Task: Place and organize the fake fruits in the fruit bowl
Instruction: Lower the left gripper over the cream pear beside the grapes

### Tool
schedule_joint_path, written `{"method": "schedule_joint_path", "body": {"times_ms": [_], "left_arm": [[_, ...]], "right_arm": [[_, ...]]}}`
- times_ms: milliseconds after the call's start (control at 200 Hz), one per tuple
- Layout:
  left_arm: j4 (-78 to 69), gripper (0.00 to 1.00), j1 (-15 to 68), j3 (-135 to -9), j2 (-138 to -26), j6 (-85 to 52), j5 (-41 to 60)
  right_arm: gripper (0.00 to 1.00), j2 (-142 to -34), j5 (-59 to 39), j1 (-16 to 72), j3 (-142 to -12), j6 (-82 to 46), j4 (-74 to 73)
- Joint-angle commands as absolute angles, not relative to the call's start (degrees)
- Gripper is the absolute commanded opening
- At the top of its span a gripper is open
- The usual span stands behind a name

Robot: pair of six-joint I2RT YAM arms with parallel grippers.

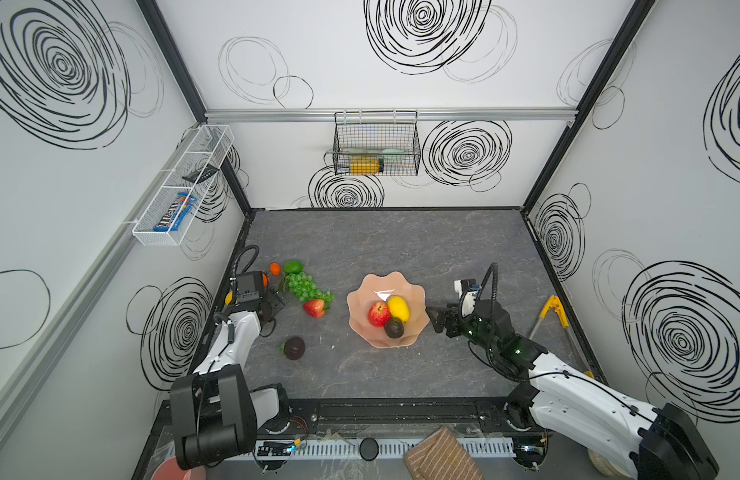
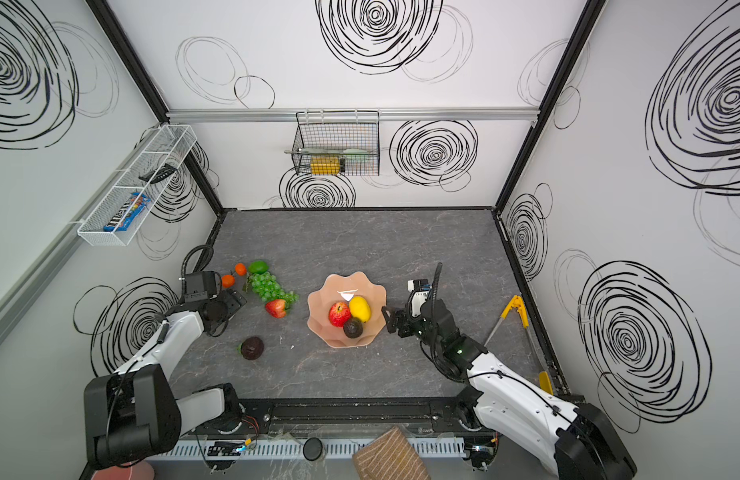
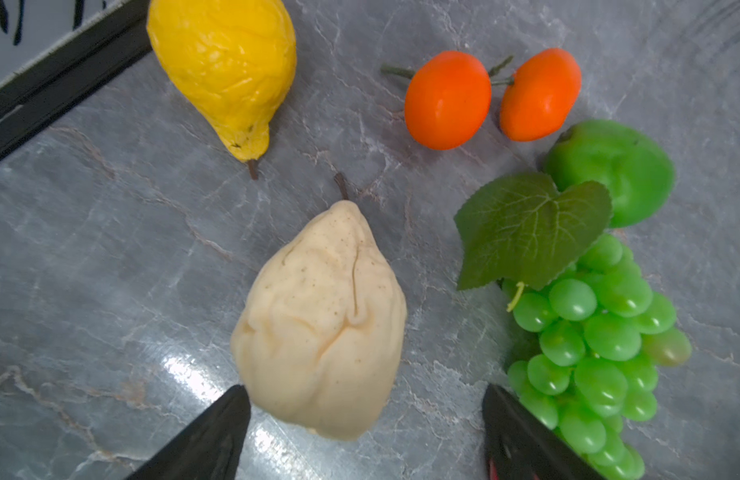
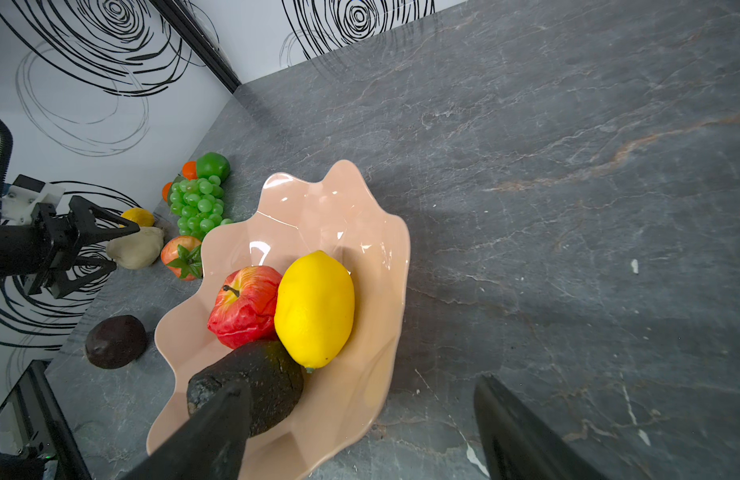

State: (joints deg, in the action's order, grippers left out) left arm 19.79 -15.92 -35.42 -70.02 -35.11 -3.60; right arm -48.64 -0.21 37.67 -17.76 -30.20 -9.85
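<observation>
Open table (image 1: pixel 401 241) is seen at the bowl's (image 1: pixel 416 291) twelve o'clock.
Fingers are spread: left gripper (image 3: pixel 364 392) over pear (image 3: pixel 318 324), right gripper (image 4: pixel 362 382) at three-o'clock rim.

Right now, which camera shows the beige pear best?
The left wrist view: the beige pear fills the middle, large and sharp. The right wrist view shows it small and far; in both top views the left arm hides it.
</observation>
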Motion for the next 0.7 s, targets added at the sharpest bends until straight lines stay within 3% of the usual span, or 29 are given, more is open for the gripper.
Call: {"method": "schedule_joint_path", "body": {"times_ms": [0, 395, 690], "left_arm": [[17.55, 0.92, -16.35, -36.86, -72.03, -36.65, -2.72], [15.13, 0.83, -17.09, -37.62, -76.88, -38.06, -2.28], [14.20, 0.70, -17.89, -37.53, -77.89, -38.19, -0.93]], "right_arm": [[0.88, -48.47, 0.53, 38.06, -17.31, -30.58, -10.55], [0.88, -48.49, 0.88, 38.30, -17.15, -30.59, -10.68], [0.89, -48.50, 1.03, 38.41, -17.19, -30.52, -10.73]]}}
